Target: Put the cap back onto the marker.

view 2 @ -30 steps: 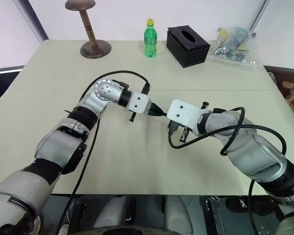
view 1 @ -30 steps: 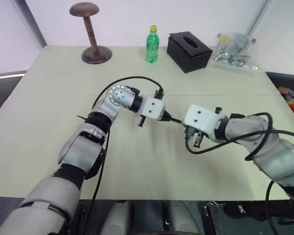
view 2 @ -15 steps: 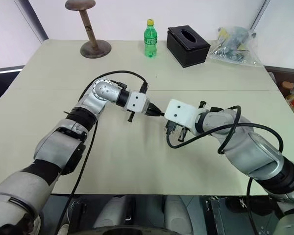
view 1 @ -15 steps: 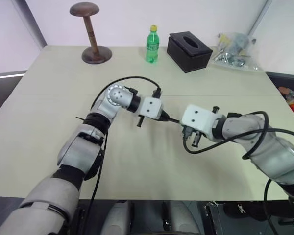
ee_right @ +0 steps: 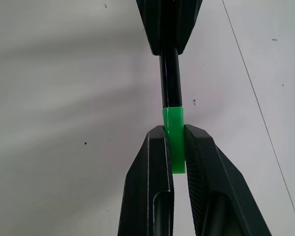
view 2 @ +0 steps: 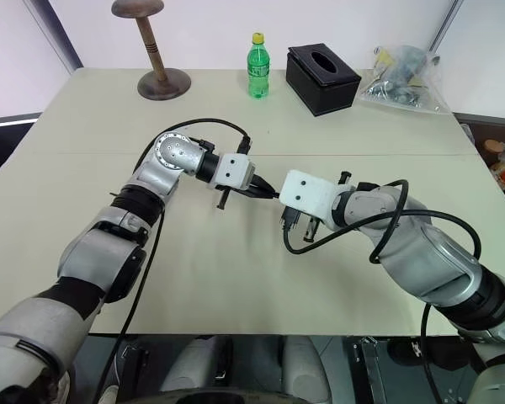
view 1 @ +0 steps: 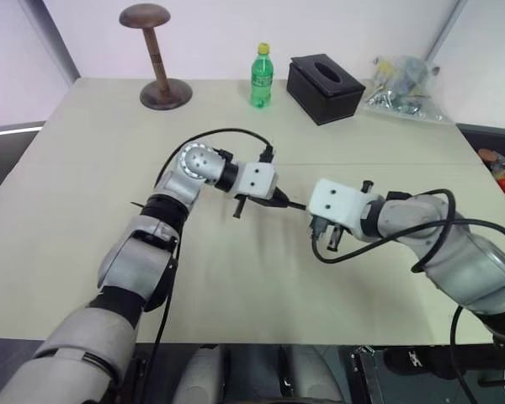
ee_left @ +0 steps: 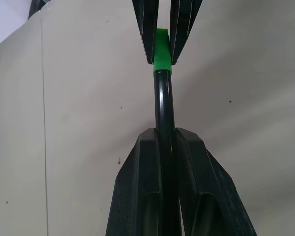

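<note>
So the two hands are basically nose to nose over the pale beige desk (view 1: pixel 84 168). The right hand (ee_right: pixel 173 147) is clenched on the tiny bright green plastic cap (ee_right: pixel 173 142), and the left hand (ee_left: pixel 163 140) is clamped around the thin black pen-like marker (ee_left: pixel 162 103). The marker's long axis runs straight from one hand into the other, and the cap already meets its tip (fully seated? can't tell). I'd guess a straight push along that line is what's left.
</note>
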Controlling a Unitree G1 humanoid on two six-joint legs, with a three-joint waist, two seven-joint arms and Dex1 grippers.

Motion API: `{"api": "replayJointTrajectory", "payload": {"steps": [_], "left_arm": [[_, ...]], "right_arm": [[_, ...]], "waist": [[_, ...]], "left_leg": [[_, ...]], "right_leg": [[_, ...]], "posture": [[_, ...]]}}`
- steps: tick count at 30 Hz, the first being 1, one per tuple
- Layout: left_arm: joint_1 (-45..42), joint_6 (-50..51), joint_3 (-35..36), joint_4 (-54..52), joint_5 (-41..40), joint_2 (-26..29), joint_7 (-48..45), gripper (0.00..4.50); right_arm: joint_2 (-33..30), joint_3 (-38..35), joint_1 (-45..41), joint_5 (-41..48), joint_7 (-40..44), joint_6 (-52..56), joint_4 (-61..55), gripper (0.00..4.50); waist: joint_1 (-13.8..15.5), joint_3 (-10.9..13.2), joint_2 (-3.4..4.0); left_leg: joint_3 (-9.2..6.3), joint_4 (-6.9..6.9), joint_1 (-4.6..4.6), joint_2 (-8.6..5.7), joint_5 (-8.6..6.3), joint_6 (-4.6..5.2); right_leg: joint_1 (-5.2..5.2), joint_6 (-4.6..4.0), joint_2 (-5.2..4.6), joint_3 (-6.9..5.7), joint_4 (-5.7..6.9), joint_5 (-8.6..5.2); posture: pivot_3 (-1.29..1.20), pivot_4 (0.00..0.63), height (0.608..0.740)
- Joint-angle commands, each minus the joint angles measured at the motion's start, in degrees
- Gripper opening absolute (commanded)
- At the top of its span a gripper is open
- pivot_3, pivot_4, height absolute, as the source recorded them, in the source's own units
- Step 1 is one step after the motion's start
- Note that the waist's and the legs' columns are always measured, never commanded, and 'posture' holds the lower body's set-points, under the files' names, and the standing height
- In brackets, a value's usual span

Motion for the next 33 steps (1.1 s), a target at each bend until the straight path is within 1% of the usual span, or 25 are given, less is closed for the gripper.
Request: {"api": "replayJointTrajectory", "payload": {"steps": [1, 10, 18, 20, 21, 22, 25, 27, 33], "left_arm": [[-0.1, -0.7, -1.3, -6.0, -4.5, -4.4, -4.1, 0.0], [1.2, 2.2, -1.5, -7.9, -4.1, -3.5, -6.2, 0.0], [1.2, 1.3, -1.8, -7.3, -2.7, -2.4, -5.6, 0.0], [1.2, 1.3, -1.7, -7.2, -2.6, -2.3, -5.6, 0.0], [1.2, 1.3, -1.7, -7.2, -2.7, -2.3, -5.6, 0.0], [1.2, 1.2, -1.7, -7.2, -2.6, -2.2, -5.7, 0.0], [1.5, 1.0, -2.0, -7.5, -2.8, -1.5, -5.7, 0.0], [1.8, 1.0, -2.2, -7.7, -2.9, -0.9, -5.9, 0.0], [2.6, 0.9, -2.5, -7.3, -2.5, 1.9, -5.3, 0.0]], "right_arm": [[1.7, -1.4, -3.5, -2.8, -2.3, -1.9, 0.2, 0.04], [0.4, -0.7, -3.3, -3.5, -2.1, -2.3, 0.2, 0.04], [-0.8, -0.4, -2.8, -3.4, -1.6, -2.8, 0.1, 0.04], [-1.1, -0.5, -2.5, -3.3, -1.5, -2.9, 0.1, 0.95], [-1.2, -0.6, -2.5, -3.3, -1.5, -2.9, 0.1, 1.31], [-1.4, -0.7, -2.4, -3.4, -1.5, -3.0, 0.2, 1.77], [-2.4, -0.9, -1.6, -3.7, -0.8, -3.1, 0.1, 3.43], [-3.1, -1.4, -0.8, -3.6, -0.3, -2.9, -0.2, 4.44], [-5.9, -5.0, 3.7, -2.1, 1.5, -2.2, -2.5, 4.44]], "waist": [[0.0, 0.0, 0.0], [0.0, 0.0, 0.0], [0.0, 0.0, 0.0], [0.0, 0.0, 0.0], [0.1, 0.0, 0.0], [0.1, 0.0, 0.0], [0.1, 0.0, 0.0], [-0.1, 0.0, 0.0], [-0.1, 0.0, 0.01]], "left_leg": [[0.0, 0.0, 0.0, 0.0, 0.0, 0.0], [0.0, 0.0, -0.01, 0.0, 0.0, 0.0], [0.0, 0.0, -0.01, 0.01, 0.0, 0.0], [0.0, 0.0, -0.01, 0.01, 0.0, 0.0], [0.0, 0.0, -0.03, 0.02, 0.0, 0.0], [0.0, 0.0, -0.03, 0.02, 0.0, 0.0], [0.0, 0.01, -0.04, 0.01, 0.0, 0.0], [0.0, 0.0, -0.04, 0.01, 0.0, 0.0], [0.0, -0.01, -0.04, 0.02, 0.0, 0.0]], "right_leg": [[0.0, 0.0, 0.0, 0.0, 0.0, 0.0], [-0.01, 0.0, 0.0, 0.0, 0.0, 0.0], [-0.02, 0.0, -0.01, 0.0, 0.0, 0.0], [-0.02, 0.0, -0.01, 0.0, 0.0, 0.0], [-0.02, 0.0, -0.01, 0.0, 0.0, 0.0], [-0.02, 0.0, -0.02, 0.0, 0.0, 0.0], [-0.02, 0.0, -0.05, 0.0, -0.01, 0.0], [-0.04, 0.0, -0.03, 0.0, 0.0, 0.0], [-0.07, 0.0, 0.01, 0.02, 0.0, 0.0]], "posture": [[0.0, 0.15, 0.74], [0.0, 0.15, 0.74], [0.0, 0.15, 0.74], [0.0, 0.15, 0.74], [0.0, 0.15, 0.74], [0.0, 0.15, 0.74], [0.0, 0.15, 0.74], [0.0, 0.15, 0.74], [0.0, 0.15, 0.74]]}}
